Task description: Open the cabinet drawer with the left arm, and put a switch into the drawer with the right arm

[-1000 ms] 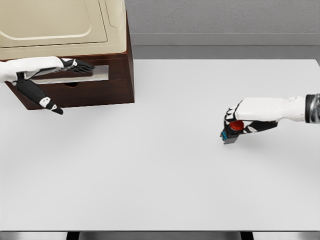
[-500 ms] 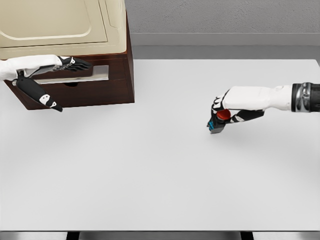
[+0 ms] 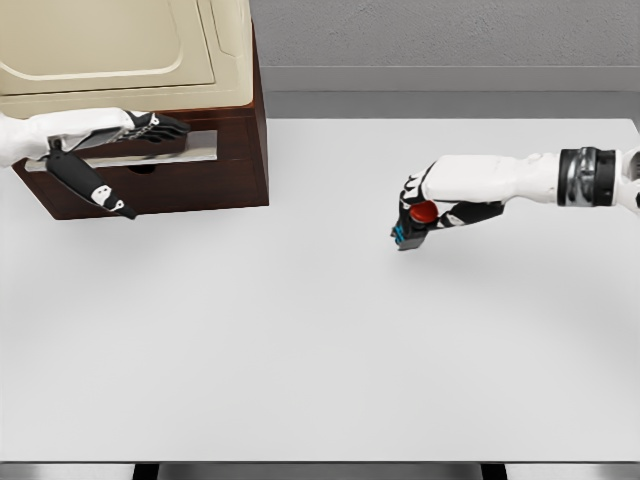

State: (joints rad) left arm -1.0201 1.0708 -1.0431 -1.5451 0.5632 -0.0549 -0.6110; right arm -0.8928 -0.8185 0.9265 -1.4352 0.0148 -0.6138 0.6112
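The dark brown cabinet (image 3: 215, 180) with a cream top stands at the table's back left. Its drawer (image 3: 195, 150) shows a pale strip of front edge and looks shut. My left hand (image 3: 150, 128) lies flat along the drawer's top edge, fingers stretched out, thumb hanging down in front. At the right, my right hand (image 3: 418, 212) hangs above the table, shut on the switch (image 3: 412, 226), a small dark box with a red button and a blue side.
The white table (image 3: 320, 350) spreads wide between the switch and the cabinet. A grey wall (image 3: 450, 40) runs behind the table's far edge.
My right hand has carried the switch left and slightly upward, toward the cabinet. My left hand stayed at the drawer, shifting only a little.
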